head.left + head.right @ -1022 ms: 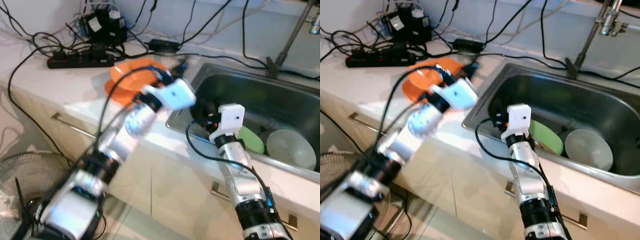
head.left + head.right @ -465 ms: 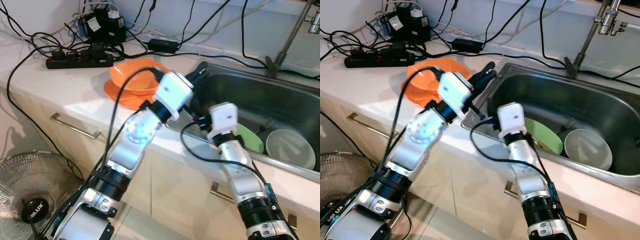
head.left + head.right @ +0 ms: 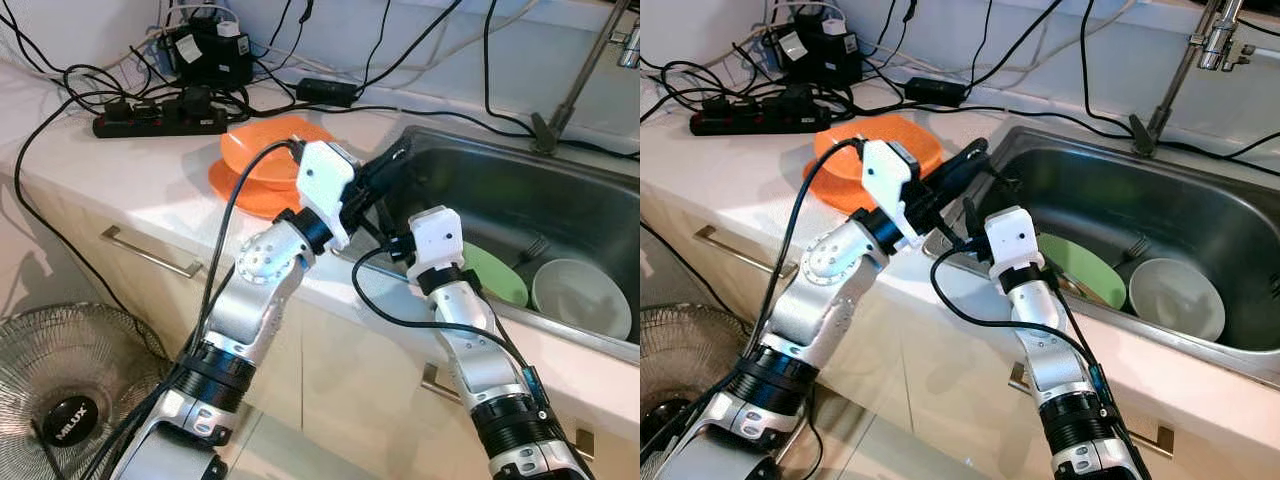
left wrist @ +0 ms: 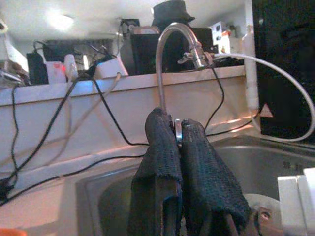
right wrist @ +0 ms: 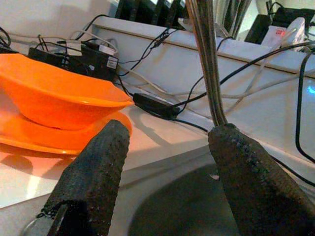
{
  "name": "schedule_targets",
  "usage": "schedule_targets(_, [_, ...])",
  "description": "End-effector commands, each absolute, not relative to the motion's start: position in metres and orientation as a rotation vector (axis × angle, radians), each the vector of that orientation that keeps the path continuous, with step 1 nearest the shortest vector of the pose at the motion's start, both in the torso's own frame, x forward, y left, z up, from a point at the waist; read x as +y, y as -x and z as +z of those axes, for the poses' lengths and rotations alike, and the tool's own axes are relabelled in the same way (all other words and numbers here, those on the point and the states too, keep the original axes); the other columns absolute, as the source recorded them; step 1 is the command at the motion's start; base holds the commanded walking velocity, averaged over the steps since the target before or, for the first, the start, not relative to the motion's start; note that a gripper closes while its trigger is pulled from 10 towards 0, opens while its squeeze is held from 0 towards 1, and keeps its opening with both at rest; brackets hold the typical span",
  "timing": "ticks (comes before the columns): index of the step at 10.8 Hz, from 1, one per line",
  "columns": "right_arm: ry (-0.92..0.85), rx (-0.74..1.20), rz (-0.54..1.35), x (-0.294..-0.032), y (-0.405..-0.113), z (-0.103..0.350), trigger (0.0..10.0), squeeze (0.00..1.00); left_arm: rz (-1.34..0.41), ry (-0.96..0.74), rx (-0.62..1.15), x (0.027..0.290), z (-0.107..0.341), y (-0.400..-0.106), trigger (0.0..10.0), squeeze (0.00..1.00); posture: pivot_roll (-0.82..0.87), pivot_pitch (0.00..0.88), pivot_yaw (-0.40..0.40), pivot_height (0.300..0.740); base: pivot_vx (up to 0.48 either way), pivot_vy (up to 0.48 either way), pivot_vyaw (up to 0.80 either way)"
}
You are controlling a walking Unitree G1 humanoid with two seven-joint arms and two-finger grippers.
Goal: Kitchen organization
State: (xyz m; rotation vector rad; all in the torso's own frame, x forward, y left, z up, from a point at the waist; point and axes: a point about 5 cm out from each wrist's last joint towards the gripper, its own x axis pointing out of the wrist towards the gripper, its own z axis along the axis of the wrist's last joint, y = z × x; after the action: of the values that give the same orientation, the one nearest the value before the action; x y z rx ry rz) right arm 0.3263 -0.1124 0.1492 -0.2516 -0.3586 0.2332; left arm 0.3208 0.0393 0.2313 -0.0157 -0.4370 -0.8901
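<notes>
Steel utensil [image 4: 177, 132] pinched in closed left gripper [image 3: 385, 165] over sink [image 3: 600, 225], right gripper [image 5: 167, 162] wide open & empty, so probably handoff/placing next, needs aligning.

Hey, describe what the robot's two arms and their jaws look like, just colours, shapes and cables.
Both arms are silver metal tubes with black ribbed collars low down and a white boxy wrist block. A loose black cable loops along each. The left gripper and right gripper each have two long black fingers with a rough, textured covering.
</notes>
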Motion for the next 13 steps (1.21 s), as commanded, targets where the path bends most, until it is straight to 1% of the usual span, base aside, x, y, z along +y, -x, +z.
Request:
schedule_targets(1, [0.255,-0.393,0.226,-0.1109,-0.3295,0.1580,10.0,0.00,-0.900,0.042,-0.439,0.0429,0.2348,-0.3196,10.0,0.00,0.19,0.000,-0.008,0.740,0.000,0.000,0.00])
schedule_targets(4, [0.256,-0.386,0.201,-0.1122,-0.3313,0.1575,10.0,0.00,-0.949,0.129,-0.347,0.0512,0.2295,-0.3172,10.0,0.00,0.19,0.000,0.000,0.740,0.000,0.000,0.00])
schedule_targets(8, [0.244,-0.391,0.196,-0.1085,-0.3306,0.1578,10.0,0.00,-0.998,0.145,-0.304,0.0503,0.2297,-0.3132,10.0,0.00,0.19,0.000,0.015,0.740,0.000,0.000,0.00])
schedule_targets(9, [0.243,-0.393,0.196,-0.1084,-0.3308,0.1583,4.0,0.00,-0.999,0.141,-0.301,0.0504,0.2301,-0.3132,10.0,0.00,0.19,0.000,0.016,0.740,0.000,0.000,0.00])
schedule_targets(10, [0.243,-0.392,0.192,-0.1089,-0.3316,0.1586,0.0,0.00,-0.996,0.135,-0.298,0.0510,0.2300,-0.3136,10.0,0.00,0.19,0.000,0.015,0.740,0.000,0.000,0.00])
schedule_targets(13, [0.248,-0.383,0.186,-0.1089,-0.3323,0.1572,0.0,0.00,-0.981,0.099,-0.289,0.0528,0.2275,-0.3149,10.0,0.00,0.20,0.000,0.014,0.740,0.000,0.000,0.00])
